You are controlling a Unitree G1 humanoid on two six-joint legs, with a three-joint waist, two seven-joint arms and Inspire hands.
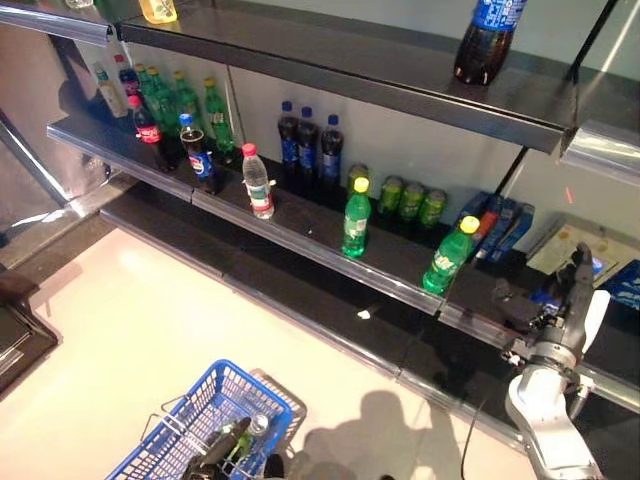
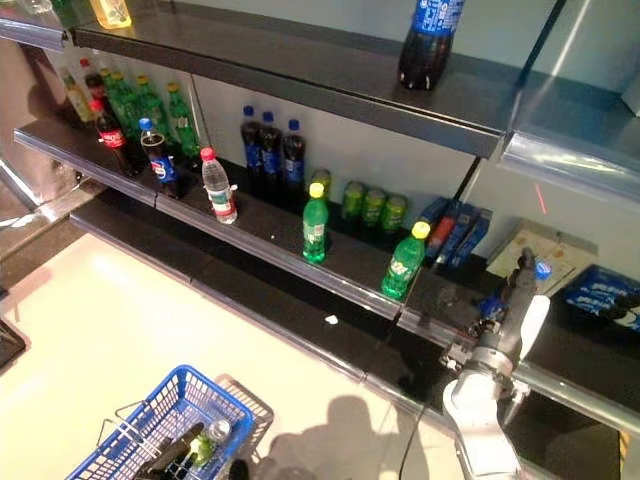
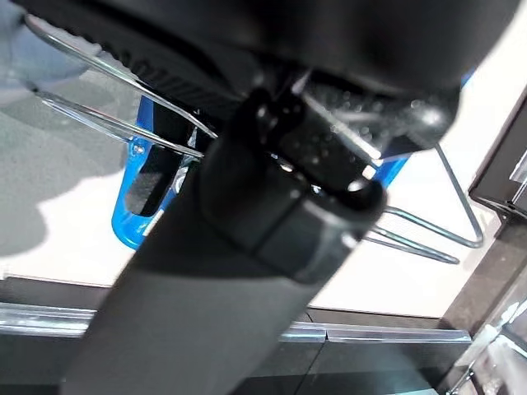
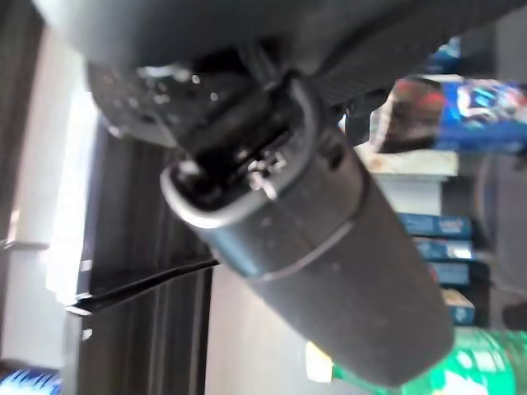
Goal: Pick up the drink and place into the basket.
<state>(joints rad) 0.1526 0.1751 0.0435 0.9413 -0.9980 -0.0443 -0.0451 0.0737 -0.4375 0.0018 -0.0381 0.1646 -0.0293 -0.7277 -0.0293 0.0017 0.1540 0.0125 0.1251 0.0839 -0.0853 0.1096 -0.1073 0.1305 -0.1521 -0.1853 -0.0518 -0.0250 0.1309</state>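
Observation:
A green bottle with a yellow cap (image 1: 449, 258) stands at the front edge of the middle shelf (image 1: 300, 235), and a second one (image 1: 356, 218) stands to its left. My right hand (image 1: 572, 296) is raised at the right, fingers straight and pointing forward, open and empty, a little right of the nearer green bottle. That bottle also shows in the right wrist view (image 4: 465, 370). My left hand (image 3: 280, 197) is shut on the wire handles of the blue basket (image 1: 243, 375), which hangs low at the left. A green drink (image 1: 246, 434) lies inside it.
The middle shelf also holds a clear bottle with a red cap (image 1: 257, 181), dark bottles with blue labels (image 1: 308, 148), green cans (image 1: 410, 200), cola and green bottles (image 1: 165, 110) at the far left, and blue boxes (image 1: 498, 226). A dark bottle (image 1: 487, 38) stands on the upper shelf.

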